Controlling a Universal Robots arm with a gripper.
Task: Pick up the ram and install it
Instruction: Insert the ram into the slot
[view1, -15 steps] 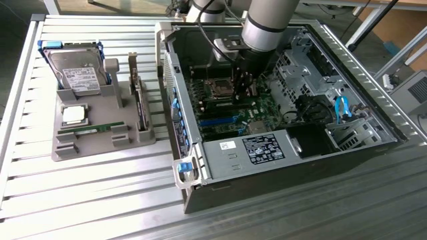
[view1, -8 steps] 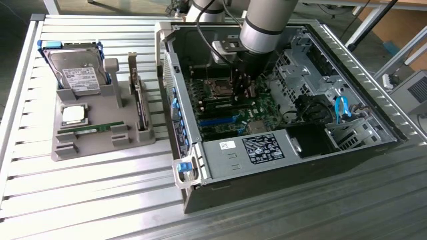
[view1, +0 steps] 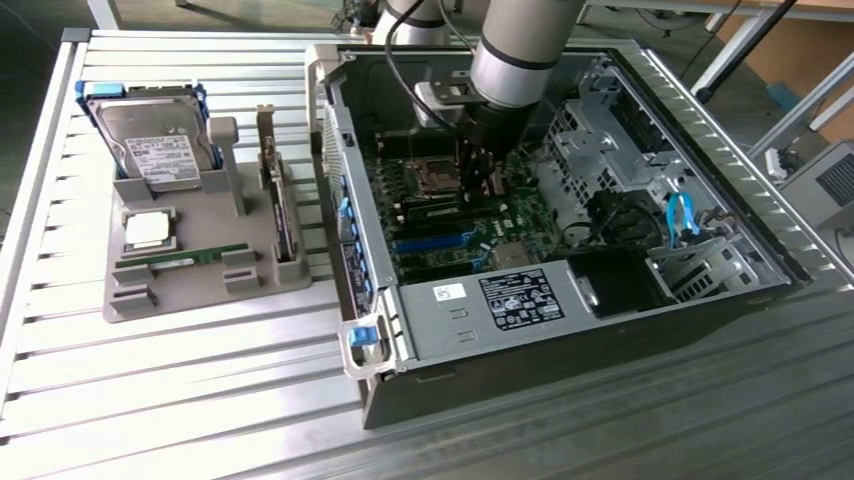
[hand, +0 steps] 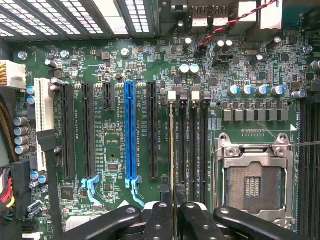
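Where the slatted table (view1: 200, 400) carries the open case (view1: 574, 360), we see the arm (view1: 523, 50) reaching down inside it over the board (hand: 115, 65). A grey tray (view1: 200, 295) sits near the table's edge on the exterior view's left, with a second stick (view1: 187, 258) lying in it. The gripper (hand: 173, 210) is clamped on the ram (hand: 172, 150), which we see edge-on and upright, lined up with the memory slot furthest from the socket (hand: 252, 185); whether it is seated we cannot tell
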